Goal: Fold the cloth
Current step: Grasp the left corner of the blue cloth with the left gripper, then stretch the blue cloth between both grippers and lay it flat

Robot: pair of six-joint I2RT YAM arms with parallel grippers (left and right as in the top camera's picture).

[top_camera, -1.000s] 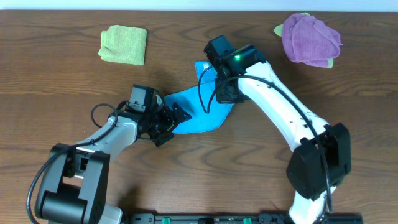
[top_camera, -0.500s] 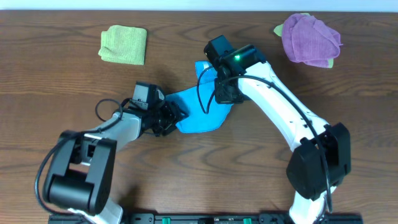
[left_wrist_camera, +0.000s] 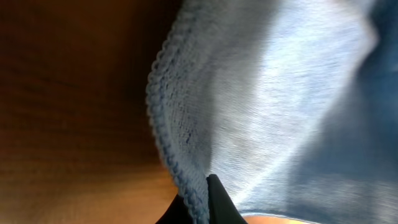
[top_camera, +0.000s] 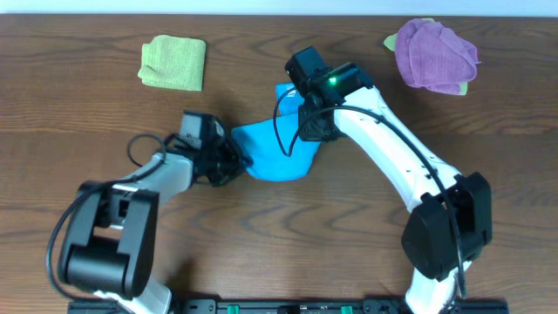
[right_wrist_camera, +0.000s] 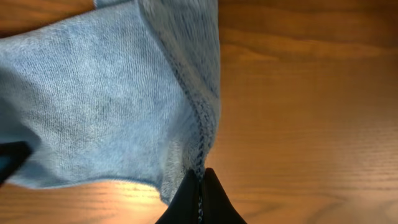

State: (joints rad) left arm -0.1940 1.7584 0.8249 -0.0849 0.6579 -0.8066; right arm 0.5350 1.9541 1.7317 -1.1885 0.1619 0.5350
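The blue cloth (top_camera: 275, 148) hangs bunched between my two grippers near the table's middle. My left gripper (top_camera: 237, 162) is shut on the cloth's left stitched edge (left_wrist_camera: 168, 149); in the left wrist view the hem runs down between the black fingertips (left_wrist_camera: 214, 199), and the left gripper (left_wrist_camera: 200, 208) pinches it. At the cloth's upper right side, my right gripper (top_camera: 310, 131) is shut on it. In the right wrist view the seam (right_wrist_camera: 200, 134) ends in the right gripper (right_wrist_camera: 200, 193), whose tips are pressed together on it.
A folded green cloth (top_camera: 173, 61) lies at the back left. A purple cloth (top_camera: 435, 55) sits heaped over a green one at the back right. Bare wooden table (top_camera: 105, 201) surrounds the arms.
My left gripper moved slightly toward the back at the cloth's left edge and shut on it. The cloth's front edge has shifted slightly toward the back. The right arm has held still.
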